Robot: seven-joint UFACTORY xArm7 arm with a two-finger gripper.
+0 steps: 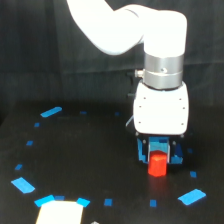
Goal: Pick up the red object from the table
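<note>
The red object, a small red-orange cylinder, stands upright on the black table in the lower right of the exterior view. My gripper hangs straight down over it from the white arm. Its grey fingers flank the cylinder's upper half on both sides. A thin dark slit shows between the block and the finger on the view's right, so the jaws look open around it. The cylinder's lower half sticks out below the fingertips. Whether the block's base touches the table is not clear.
Small blue tape marks dot the table in a ring, with larger ones at the lower left and lower right. A pale bright patch lies at the bottom edge. A black curtain backs the scene.
</note>
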